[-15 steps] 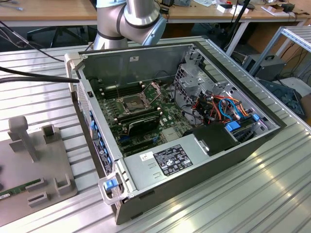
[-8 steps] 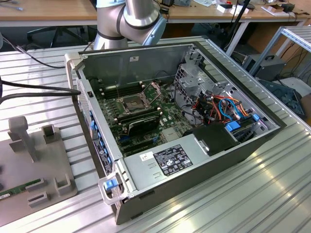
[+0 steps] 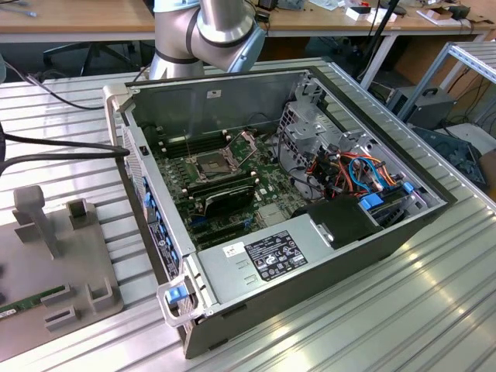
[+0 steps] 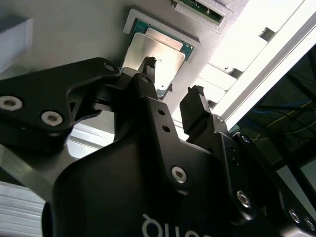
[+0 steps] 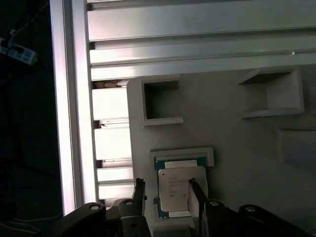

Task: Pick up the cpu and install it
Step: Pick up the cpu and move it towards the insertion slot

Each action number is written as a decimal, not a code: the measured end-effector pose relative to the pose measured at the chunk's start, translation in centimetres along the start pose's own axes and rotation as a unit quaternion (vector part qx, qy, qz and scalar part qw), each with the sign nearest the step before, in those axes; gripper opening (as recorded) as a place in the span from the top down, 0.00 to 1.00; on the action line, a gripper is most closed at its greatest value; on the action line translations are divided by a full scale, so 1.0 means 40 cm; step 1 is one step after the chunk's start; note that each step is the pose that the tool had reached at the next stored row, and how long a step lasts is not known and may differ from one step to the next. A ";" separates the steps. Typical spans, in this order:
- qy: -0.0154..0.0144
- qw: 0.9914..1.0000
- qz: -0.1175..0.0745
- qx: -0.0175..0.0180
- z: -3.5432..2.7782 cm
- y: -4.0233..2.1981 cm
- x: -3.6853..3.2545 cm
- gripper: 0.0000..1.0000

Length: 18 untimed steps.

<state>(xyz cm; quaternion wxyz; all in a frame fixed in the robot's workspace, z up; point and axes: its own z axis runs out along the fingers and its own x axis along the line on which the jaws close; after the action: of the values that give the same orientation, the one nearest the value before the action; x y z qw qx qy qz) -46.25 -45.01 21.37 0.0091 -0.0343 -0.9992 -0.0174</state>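
In both wrist views the cpu (image 5: 177, 191) (image 4: 154, 49), a thin square chip with a dull silver face, lies flat in a shallow framed seat on the grey fixture plate (image 5: 237, 148). My gripper (image 5: 168, 193) (image 4: 172, 81) hovers just above it, open, with nothing held. One black fingertip (image 5: 139, 190) stands off the chip's edge and the other fingertip (image 5: 197, 193) overlaps its opposite edge. In the exterior view the open computer case (image 3: 325, 256) shows the dark square socket (image 3: 211, 164) with its metal frame swung up.
The fixture plate (image 3: 46, 271) lies at the exterior view's left beside the case, with raised blocks and empty pockets (image 5: 160, 101). A green memory stick (image 4: 197, 7) sits in a slot near the cpu seat. Ribbed aluminium table (image 5: 197, 44), its edge close by. Cables cross at left.
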 end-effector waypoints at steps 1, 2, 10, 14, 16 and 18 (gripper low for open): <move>0.000 1.000 0.000 0.000 0.001 -0.002 0.000 0.52; 0.000 1.000 0.000 0.000 0.002 -0.003 0.000 0.52; 0.000 1.000 0.000 0.000 0.019 -0.008 0.000 0.52; 0.000 1.000 0.000 0.000 0.025 -0.009 -0.001 0.52; 0.000 1.000 0.000 0.000 0.028 -0.009 -0.001 0.52; 0.000 1.000 0.000 0.000 0.029 -0.009 -0.001 0.52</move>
<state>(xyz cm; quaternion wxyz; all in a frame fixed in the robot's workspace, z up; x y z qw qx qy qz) -46.26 -45.31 20.21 0.0091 -0.0343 -0.9992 -0.0174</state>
